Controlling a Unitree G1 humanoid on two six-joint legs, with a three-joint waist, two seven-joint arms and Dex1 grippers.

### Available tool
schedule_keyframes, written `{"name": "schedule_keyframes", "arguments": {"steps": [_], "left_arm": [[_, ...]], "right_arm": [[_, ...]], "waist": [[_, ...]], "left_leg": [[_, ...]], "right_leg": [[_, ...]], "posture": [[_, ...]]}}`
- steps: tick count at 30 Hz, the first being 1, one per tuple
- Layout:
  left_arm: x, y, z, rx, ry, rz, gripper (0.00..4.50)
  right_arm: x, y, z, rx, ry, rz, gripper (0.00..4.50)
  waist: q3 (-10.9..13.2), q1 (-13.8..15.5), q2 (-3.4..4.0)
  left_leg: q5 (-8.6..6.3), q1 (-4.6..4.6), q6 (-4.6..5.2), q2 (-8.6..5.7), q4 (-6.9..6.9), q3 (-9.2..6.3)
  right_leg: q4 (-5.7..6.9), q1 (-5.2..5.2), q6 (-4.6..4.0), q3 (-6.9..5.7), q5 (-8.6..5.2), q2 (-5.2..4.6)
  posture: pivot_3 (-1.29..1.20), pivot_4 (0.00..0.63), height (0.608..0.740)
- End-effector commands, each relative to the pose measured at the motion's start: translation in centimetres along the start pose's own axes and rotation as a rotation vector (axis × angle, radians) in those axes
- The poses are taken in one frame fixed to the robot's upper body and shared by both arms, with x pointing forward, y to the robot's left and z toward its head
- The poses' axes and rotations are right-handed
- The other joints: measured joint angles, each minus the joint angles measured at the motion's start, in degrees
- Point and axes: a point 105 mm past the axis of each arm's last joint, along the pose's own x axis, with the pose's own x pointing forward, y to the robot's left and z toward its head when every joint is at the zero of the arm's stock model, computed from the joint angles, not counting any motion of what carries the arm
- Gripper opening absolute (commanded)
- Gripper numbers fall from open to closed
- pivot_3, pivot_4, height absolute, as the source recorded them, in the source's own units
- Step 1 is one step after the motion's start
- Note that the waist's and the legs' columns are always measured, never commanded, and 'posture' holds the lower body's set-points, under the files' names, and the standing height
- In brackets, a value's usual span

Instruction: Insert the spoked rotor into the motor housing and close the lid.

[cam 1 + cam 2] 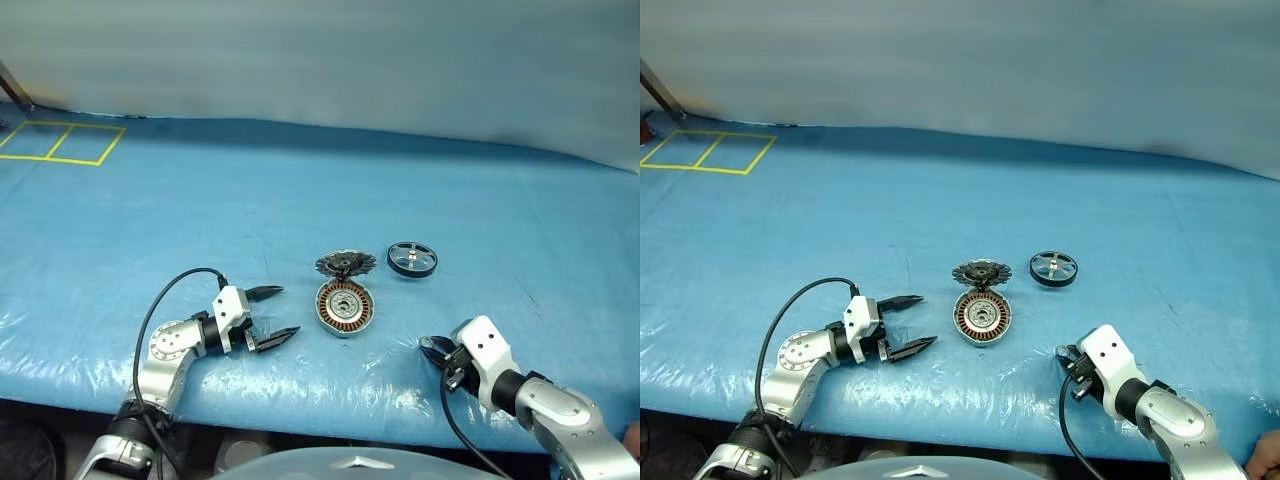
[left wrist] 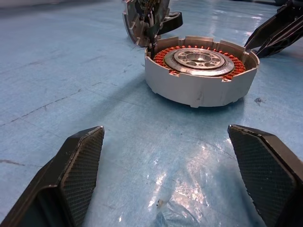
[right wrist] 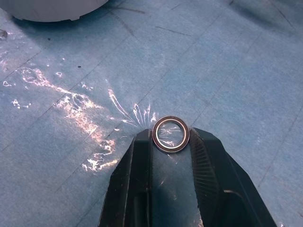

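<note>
Head view: the housing [image 1: 345,308] sits open on the blue sheet [image 1: 300,200], lid [image 1: 345,264] tipped up behind it, rotor [image 1: 412,259] lying apart beyond it, so insertion and closing remain. Left gripper [image 1: 272,315], jaws apart, faces the housing.

Right wrist view reveals the right gripper [image 3: 170,142] clamped on a small ring [image 3: 171,134].
</note>
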Motion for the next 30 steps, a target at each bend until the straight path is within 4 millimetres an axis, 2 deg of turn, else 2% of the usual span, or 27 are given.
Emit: {"name": "schedule_keyframes", "arguments": {"steps": [1,6,10,12,14,18,21,25,30], "left_arm": [[-0.8,0.4,-1.2,-0.021,0.033,0.02,4.5],[-1.0,0.8,-1.8,-0.021,0.035,0.017,4.5],[-0.4,0.5,-0.5,0.002,0.006,-0.007,4.5],[-0.4,0.5,0.2,0.009,-0.009,-0.014,4.5],[-0.4,0.4,0.6,0.016,-0.02,-0.018,4.5],[0.2,-0.3,3.7,0.054,-0.061,-0.036,4.5],[0.3,-0.9,5.0,0.062,-0.066,-0.04,4.5],[0.0,-1.1,5.6,0.061,-0.059,-0.036,4.5],[-0.5,-1.1,4.9,0.055,-0.025,-0.02,4.5]], "right_arm": [[0.2,0.2,1.4,0.036,-0.059,0.009,0.76],[0.3,1.8,6.5,0.021,-0.241,0.106,0.76],[0.7,3.4,9.6,-0.08,-0.306,0.199,0.76],[1.1,4.2,10.5,-0.129,-0.31,0.248,0.76],[1.6,4.8,10.7,-0.156,-0.298,0.287,0.76],[3.1,6.0,10.6,-0.205,-0.272,0.351,0.76],[3.8,6.3,10.9,-0.222,-0.276,0.364,0.76],[4.7,6.4,11.0,-0.229,-0.276,0.372,0.76],[5.7,5.6,10.8,-0.227,-0.262,0.351,0.76]], "waist": [[0.0,-0.1,0.01],[-0.2,-0.3,0.41],[-0.2,-0.3,0.43],[-0.2,-0.3,0.39],[-0.1,-0.3,0.31],[0.2,-0.3,-0.01],[0.3,-0.2,-0.06],[0.3,-0.3,-0.07],[0.5,-0.4,-0.07]], "left_leg": [[0.01,0.0,0.01,0.02,0.0,-0.01],[0.05,0.01,0.07,0.02,0.0,0.04],[0.06,0.02,0.09,0.02,-0.02,0.01],[0.06,-0.03,0.09,0.02,-0.05,-0.01],[0.06,-0.06,0.09,-0.01,-0.11,0.01],[0.05,-0.13,0.09,-0.01,-0.26,-0.04],[0.05,-0.18,0.08,-0.03,-0.29,-0.08],[0.04,-0.17,0.08,-0.02,-0.3,-0.05],[0.05,-0.16,0.08,0.01,-0.3,-0.02]], "right_leg": [[0.01,-0.01,0.0,0.0,0.0,0.03],[0.05,-0.03,0.01,0.03,0.04,0.03],[0.05,-0.04,0.01,0.01,0.04,0.03],[0.02,-0.07,0.01,0.0,0.04,0.04],[-0.03,-0.1,0.01,0.01,0.05,0.02],[-0.06,-0.21,0.01,-0.01,0.06,0.02],[-0.06,-0.24,0.03,-0.03,0.06,-0.01],[-0.07,-0.25,-0.01,-0.03,0.03,-0.01],[-0.06,-0.28,-0.06,-0.03,-0.01,0.03]], "posture": [[0.0,0.15,0.74],[0.0,0.15,0.74],[0.0,0.15,0.74],[0.0,0.15,0.74],[0.0,0.15,0.74],[0.0,0.15,0.74],[0.0,0.15,0.74],[0.0,0.15,0.74],[0.0,0.15,0.74]]}}
